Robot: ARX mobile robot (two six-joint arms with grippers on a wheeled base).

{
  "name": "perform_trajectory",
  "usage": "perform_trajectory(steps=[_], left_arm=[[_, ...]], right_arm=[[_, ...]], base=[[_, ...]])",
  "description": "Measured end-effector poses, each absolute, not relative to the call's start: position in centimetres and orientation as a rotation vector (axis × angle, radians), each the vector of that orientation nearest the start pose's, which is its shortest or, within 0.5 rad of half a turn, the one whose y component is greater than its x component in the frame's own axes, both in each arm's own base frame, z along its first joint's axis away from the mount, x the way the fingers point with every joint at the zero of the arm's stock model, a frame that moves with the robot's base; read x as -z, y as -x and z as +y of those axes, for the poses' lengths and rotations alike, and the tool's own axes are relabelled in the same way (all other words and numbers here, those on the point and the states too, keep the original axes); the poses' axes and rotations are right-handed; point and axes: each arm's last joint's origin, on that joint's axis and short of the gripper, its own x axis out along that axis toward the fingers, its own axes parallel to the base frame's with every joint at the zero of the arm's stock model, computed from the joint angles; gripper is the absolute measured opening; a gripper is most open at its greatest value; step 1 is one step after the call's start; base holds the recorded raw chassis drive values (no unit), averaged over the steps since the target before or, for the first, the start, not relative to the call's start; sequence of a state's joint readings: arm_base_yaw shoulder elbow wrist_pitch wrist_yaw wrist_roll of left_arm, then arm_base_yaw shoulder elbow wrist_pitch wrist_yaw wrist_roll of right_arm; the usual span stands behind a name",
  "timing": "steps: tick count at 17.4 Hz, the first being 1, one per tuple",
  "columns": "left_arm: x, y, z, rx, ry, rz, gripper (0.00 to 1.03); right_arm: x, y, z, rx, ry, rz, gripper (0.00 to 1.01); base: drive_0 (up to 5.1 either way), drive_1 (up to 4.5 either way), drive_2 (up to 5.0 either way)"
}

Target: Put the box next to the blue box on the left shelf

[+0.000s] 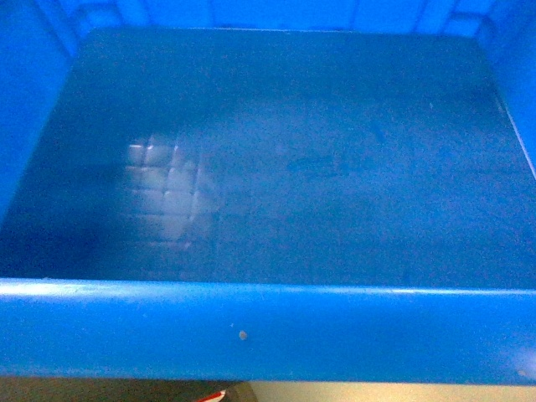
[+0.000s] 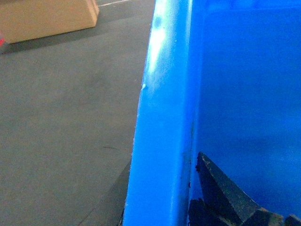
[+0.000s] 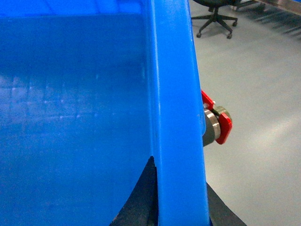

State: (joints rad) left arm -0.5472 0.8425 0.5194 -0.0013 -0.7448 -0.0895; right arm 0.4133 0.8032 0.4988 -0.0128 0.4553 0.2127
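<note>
Filling nearly the whole head view: the box (image 1: 276, 167), thick near rim running straight across the bottom edge with a small brown speck on its face, grid-embossed floor catching a pale glare toward the left. Held up close under the camera, over bare floor; no shelf in sight in any view.

On to the left wrist view: left gripper (image 2: 188, 207) astride the box's side rim, one dark finger (image 2: 221, 193) lying against the inside wall, its partner showing dark against the outside at the lower edge, so pinching the rim as far as can be seen. Grey floor (image 2: 66, 122) beside the rim, tan cardboard carton (image 2: 47, 16) at the top left corner, partly out of frame.

Over to the right wrist view: right gripper (image 3: 181, 207) clamped across the opposite rim, dark fingers (image 3: 143, 197) showing on both sides of the blue wall. Red-and-metal fitting (image 3: 216, 122) peeking out just beyond the rim, mostly hidden. Office chair base (image 3: 215, 21) at the top edge, cut off.
</note>
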Motion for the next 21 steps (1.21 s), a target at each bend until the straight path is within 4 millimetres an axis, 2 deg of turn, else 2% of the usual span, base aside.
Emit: perform_trajectory(steps=[21], left_arm=[[-25.11,-16.40,-7.70,-0.207,-0.108,0.251,0.34]], right_arm=[[-24.79,-16.76,5.96,0.072,-0.077,0.283,0.09]], base=[[-1.7,-1.66,-1.7]])
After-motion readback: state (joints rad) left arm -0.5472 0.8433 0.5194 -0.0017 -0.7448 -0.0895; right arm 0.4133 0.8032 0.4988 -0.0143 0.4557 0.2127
